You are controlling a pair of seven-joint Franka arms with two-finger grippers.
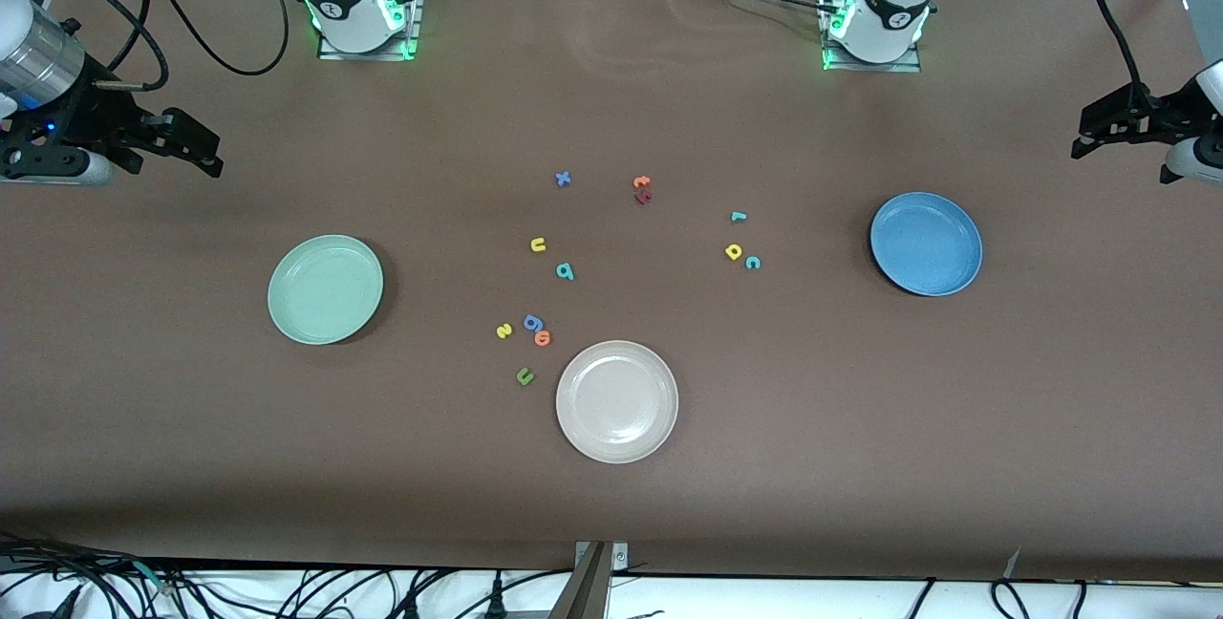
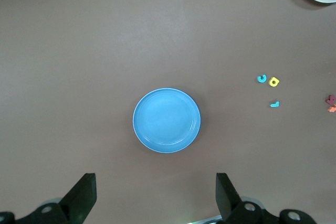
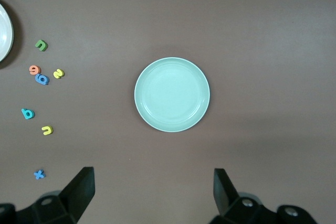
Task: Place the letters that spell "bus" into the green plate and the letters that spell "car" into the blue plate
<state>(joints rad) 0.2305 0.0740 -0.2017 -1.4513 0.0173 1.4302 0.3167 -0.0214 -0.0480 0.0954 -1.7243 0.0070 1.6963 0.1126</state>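
**Waiting over the plates, both grippers spread wide**

Hanging above the table at its own end, the right gripper (image 1: 205, 153) stood with its fingers (image 3: 79, 187) wide apart and nothing between them; the left gripper (image 1: 1089, 137) hung the same way at the other end, fingers (image 2: 81, 192) spread and empty. Both arms waited.

The green plate (image 1: 283, 313) lay bare toward the right arm's end of the table, the blue plate (image 1: 967, 223) bare toward the left arm's end. Between them the letters were scattered on the brown table (image 1: 611, 504). The yellow "u" (image 1: 538, 245) and teal "b" (image 1: 565, 271) lay near each other; the yellow "s" (image 1: 504, 331) lay nearer the front camera, just beside a blue "g" (image 1: 533, 323) and an orange "e" (image 1: 543, 338). Toward the blue plate lay the teal "r" (image 1: 738, 216), and nearer the camera the yellow "a" (image 1: 733, 252) almost touching the teal "c" (image 1: 752, 263). A white plate (image 1: 573, 428) sat nearest the camera, a green "u" (image 1: 525, 375) beside it.
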